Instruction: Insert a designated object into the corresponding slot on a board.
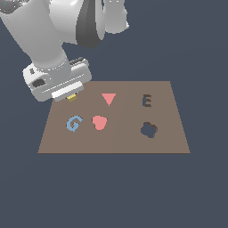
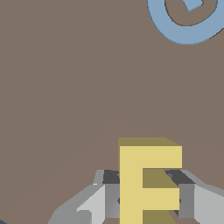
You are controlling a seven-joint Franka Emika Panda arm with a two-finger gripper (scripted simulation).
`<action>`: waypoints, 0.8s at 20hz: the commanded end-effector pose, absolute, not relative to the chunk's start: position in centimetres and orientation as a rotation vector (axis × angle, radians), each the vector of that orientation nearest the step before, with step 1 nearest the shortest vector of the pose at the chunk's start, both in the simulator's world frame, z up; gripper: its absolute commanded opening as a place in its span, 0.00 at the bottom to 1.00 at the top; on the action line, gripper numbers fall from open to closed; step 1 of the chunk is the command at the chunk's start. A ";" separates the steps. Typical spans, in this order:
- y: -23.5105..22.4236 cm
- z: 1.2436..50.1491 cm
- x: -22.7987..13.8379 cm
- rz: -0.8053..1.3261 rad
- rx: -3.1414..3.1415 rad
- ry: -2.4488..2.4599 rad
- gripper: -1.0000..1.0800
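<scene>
The yellow E-shaped block [image 2: 148, 175] sits between my gripper's [image 2: 148, 197] two grey fingers [image 2: 111, 192], which press on its two sides over the brown board [image 2: 65, 87]. In the exterior view the gripper [image 1: 71, 97] hangs low over the board's [image 1: 124, 143] far corner on the exterior view's left, and only a sliver of the yellow block [image 1: 71, 96] shows under it. The dark E-shaped slot [image 1: 146, 101] lies well off to the exterior view's right, with nothing in it. Whether the block rests on the board or hangs just above it, I cannot tell.
A blue G [image 1: 74, 123] [image 2: 188, 22] lies near the gripper. A red heart [image 1: 99, 122] and a red triangle [image 1: 108, 98] sit mid-board. A dark flower-shaped cutout [image 1: 149, 130] lies just nearer than the E slot. The arm's bulk fills the upper part of the exterior view's left.
</scene>
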State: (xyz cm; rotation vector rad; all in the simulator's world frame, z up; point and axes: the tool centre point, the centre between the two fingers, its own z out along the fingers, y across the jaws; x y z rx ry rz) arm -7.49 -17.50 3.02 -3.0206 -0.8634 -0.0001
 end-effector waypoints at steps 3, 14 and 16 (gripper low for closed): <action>-17.5 3.0 -7.4 0.000 -3.017 -0.876 0.00; -16.5 3.1 -4.6 0.000 -2.927 -1.144 0.00; -16.1 3.1 -3.7 -0.001 -2.892 -1.229 0.00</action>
